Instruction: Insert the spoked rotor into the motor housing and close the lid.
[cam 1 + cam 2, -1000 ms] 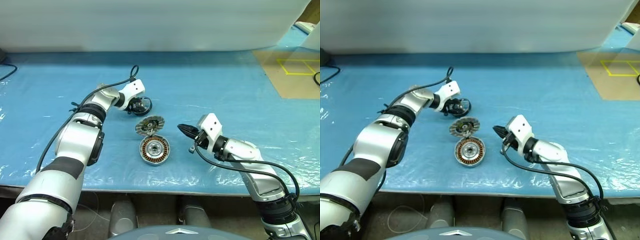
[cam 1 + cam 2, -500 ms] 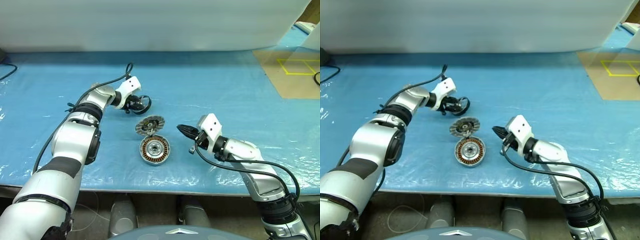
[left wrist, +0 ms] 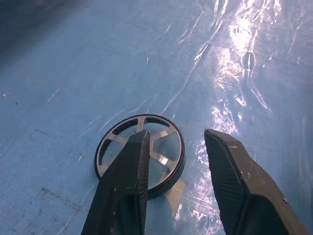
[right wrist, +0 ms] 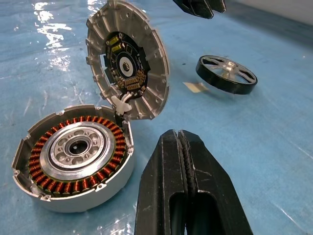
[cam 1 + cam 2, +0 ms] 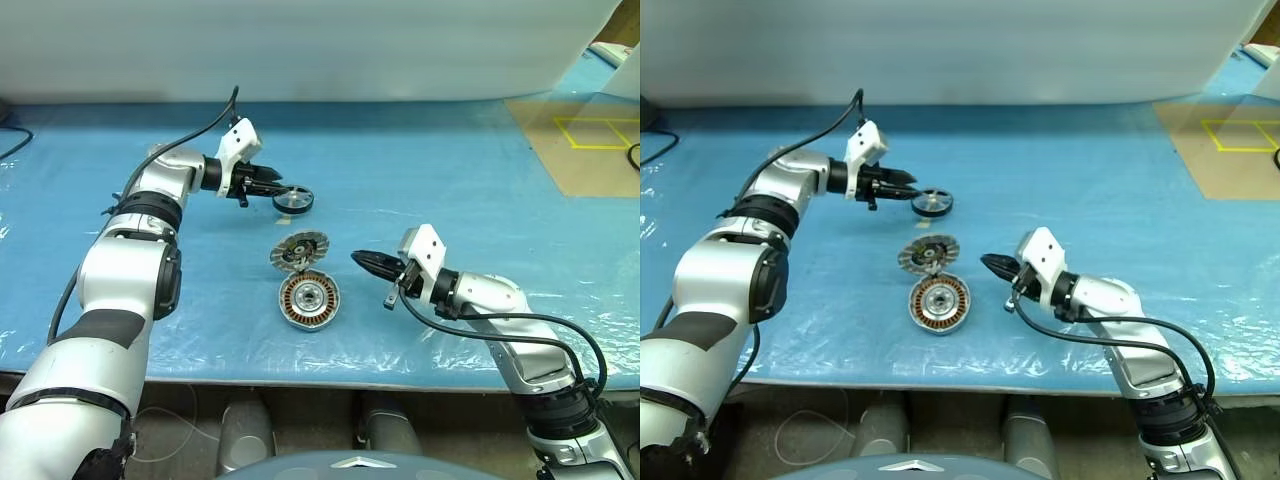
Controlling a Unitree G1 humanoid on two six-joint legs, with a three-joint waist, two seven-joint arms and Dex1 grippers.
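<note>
We take the motor housing [image 5: 309,300] as our landmark: it lies flat on the blue-covered tabletop [image 5: 450,190], near the front edge, its ring of copper windings facing up around a silver hub. Its lid [image 5: 299,250] stands tilted open just behind it, hinged at the housing's far rim, inner face toward us.

Farther back than the lid, and apart from it, the spoked rotor [image 5: 292,200] lies on the tabletop, with bare blue sheet between the two.

Our left gripper [image 5: 270,180] sits behind and to the left of the housing, its tips just beside the rotor's left edge. In the left wrist view its fingers [image 3: 128,181] stand apart, released, with the rotor [image 3: 140,148] lying on the sheet beyond them and nothing grasped.

Our right gripper [image 5: 362,260] hangs just to the right of the housing, pointing toward it, fingers clenched together on nothing, a clear gap between tips and housing rim.

To the right of the housing the tabletop runs open up to a brown panel [image 5: 585,140] with yellow lines at the far right corner.
</note>
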